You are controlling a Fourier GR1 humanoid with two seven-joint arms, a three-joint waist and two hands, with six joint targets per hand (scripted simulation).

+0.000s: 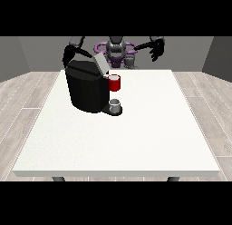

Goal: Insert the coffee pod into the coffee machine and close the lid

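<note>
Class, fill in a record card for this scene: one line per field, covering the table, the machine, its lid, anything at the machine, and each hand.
table: large white table
machine: black coffee machine, at the view's left half
lid: grey lid, raised and tilted
at the machine: red thing by its front; grey thing on the base below, not sure it is the pod
hand at the view's right: raised above the table's far edge, fingers spread, holding nothing
hand at the view's left: behind the machine, fingers unclear

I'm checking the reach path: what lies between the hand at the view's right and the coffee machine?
In the front view, only the robot's body, bare table and the red thing lie between that hand and the coffee machine.
</note>
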